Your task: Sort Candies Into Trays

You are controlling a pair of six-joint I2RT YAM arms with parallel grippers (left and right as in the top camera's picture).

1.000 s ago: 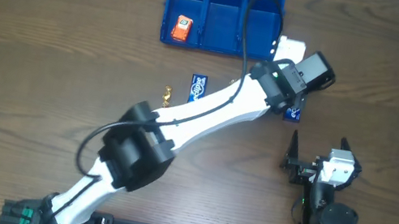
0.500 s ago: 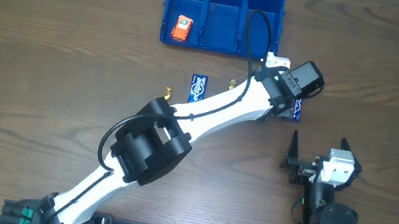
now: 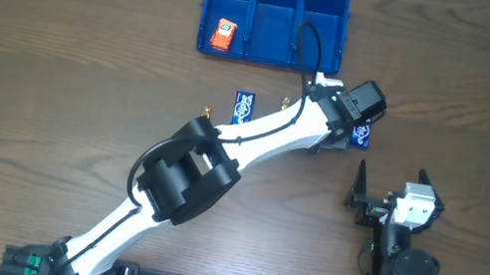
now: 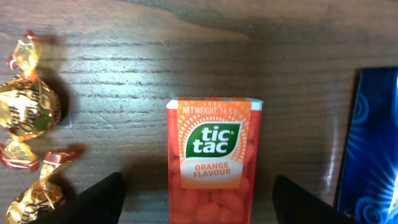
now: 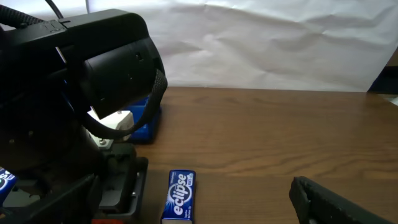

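**Orange mint box lying between open fingers on the wooden surface (image 3: pixel 54 74)**
A blue tray (image 3: pixel 274 21) is set at the far edge, with an orange box (image 3: pixel 223 36) in its left compartment. The left end effector (image 4: pixel 199 208) is spread wide, nothing gripped, either side of the mint box (image 4: pixel 214 155). The right end effector (image 3: pixel 389 178) is held open and empty. Gold-wrapped candies (image 4: pixel 28 112) and a blue pack (image 4: pixel 373 149) flank the mint box.

Orange box (image 4: pixel 214 163) with green oval, white lettering; gold foil sweets (image 4: pixel 28 112); blue pack (image 5: pixel 179 194); blue tray (image 3: pixel 274 21); dark brown, grained bench (image 3: pixel 54 74); white-and-black arm (image 3: pixel 255 139).
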